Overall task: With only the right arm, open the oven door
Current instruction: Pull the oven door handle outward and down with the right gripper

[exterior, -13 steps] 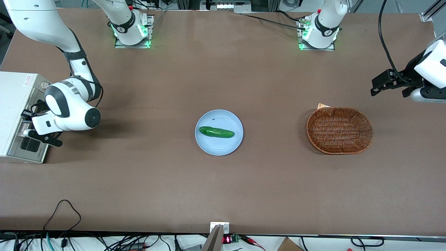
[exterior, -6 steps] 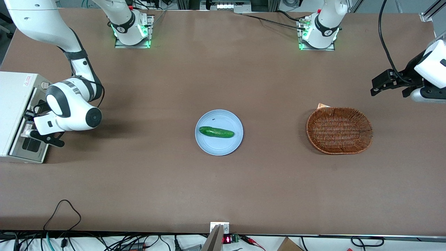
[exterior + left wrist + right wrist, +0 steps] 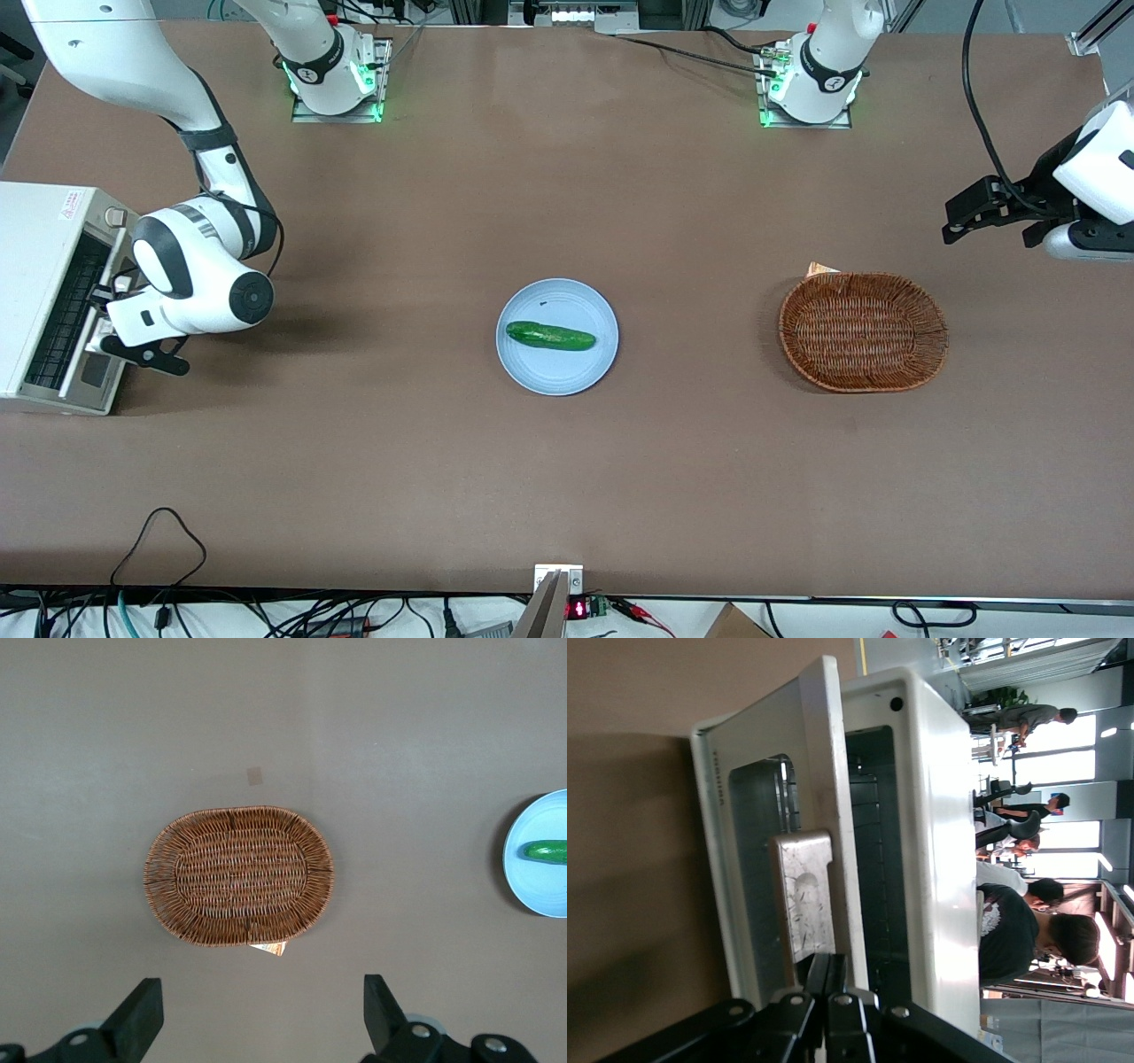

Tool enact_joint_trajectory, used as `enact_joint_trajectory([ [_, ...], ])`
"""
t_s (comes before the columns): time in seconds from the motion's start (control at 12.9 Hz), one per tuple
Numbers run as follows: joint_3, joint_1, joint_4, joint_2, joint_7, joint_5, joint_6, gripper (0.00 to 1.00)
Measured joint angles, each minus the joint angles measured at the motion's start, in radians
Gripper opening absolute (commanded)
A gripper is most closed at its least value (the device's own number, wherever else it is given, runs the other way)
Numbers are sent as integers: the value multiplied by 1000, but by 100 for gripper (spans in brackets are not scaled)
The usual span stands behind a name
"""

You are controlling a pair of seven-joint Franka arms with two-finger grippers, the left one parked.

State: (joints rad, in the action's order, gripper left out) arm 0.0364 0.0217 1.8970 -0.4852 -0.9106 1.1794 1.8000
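Your tool [image 3: 829,985] is closed on the oven door's pale handle [image 3: 804,904], so you can pull the door down. The door leans partway open. You can see the dark rack inside. The oven [image 3: 44,292] sits at the working arm's end of the table [image 3: 567,221].

Oven [image 3: 35,292] — white box at the working arm's end of the table, wire rack [image 3: 868,868] visible inside. Door [image 3: 775,850] — pale frame, glass window, swung partly open. Gripper [image 3: 830,979] at the door's free edge, fingers together.
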Motion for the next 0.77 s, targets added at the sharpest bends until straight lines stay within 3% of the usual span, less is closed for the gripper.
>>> enact_joint_trajectory([
  [0.77,23,2,3,-17,22,-103,99,4],
])
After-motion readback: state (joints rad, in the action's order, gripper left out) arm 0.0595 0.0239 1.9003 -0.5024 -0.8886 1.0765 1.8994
